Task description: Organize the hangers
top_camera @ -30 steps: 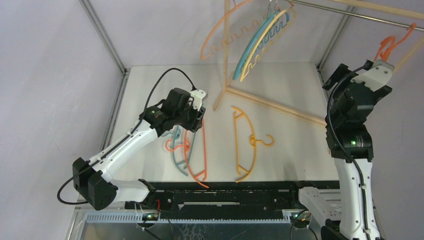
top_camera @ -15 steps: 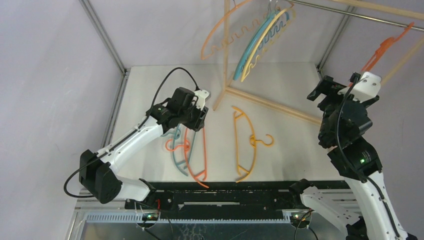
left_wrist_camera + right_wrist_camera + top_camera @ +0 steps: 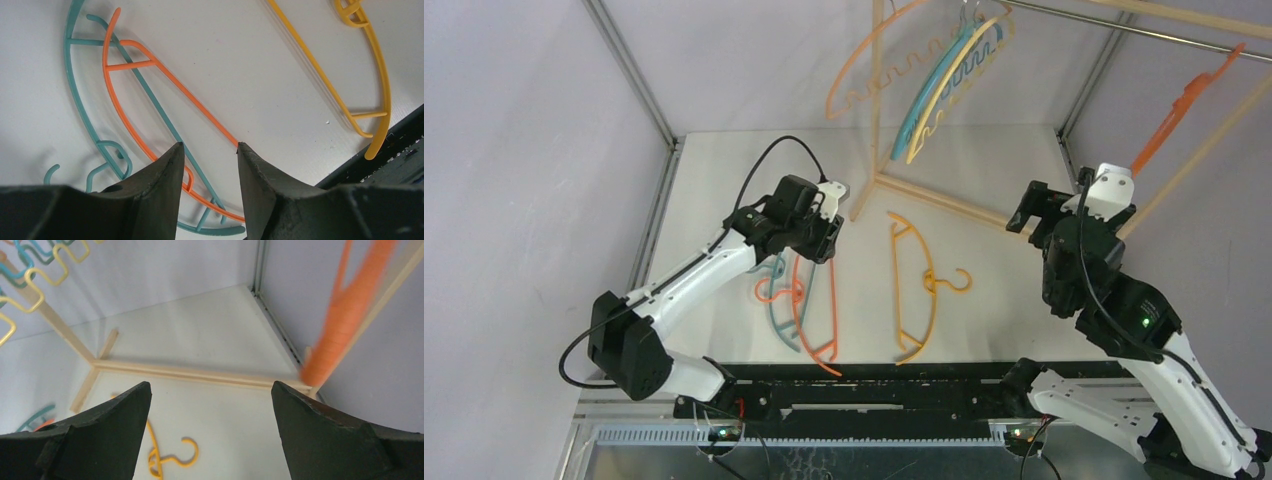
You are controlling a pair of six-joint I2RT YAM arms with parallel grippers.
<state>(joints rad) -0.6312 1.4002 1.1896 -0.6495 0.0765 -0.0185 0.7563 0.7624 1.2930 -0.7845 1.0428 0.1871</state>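
**Left gripper** (image 3: 208, 147) low over the desk (image 3: 984, 170) toward its left edge; fingers parted by a narrow gap, nothing held. The straight bar of the orange hanger (image 3: 200, 109) runs toward that gap, crossing the teal hanger (image 3: 85, 42), both flat on the desk; the yellow hanger (image 3: 934, 300) lies apart from them, near the middle of the near edge. The hung hangers (image 3: 924, 92) are on the rack at the far edge; a hung orange hanger (image 3: 1174, 110) is on the rack's metal rail, toward its right end. **Right gripper** (image 3: 210, 387) high near the right edge; jaws spread wide, empty.

Probable step: picking the orange hanger off the desk. For a clean pick, centre the bar between the fingers; descend until they straddle it; close where it lies clear of the teal hanger; lift slowly, since the hooks may snag.
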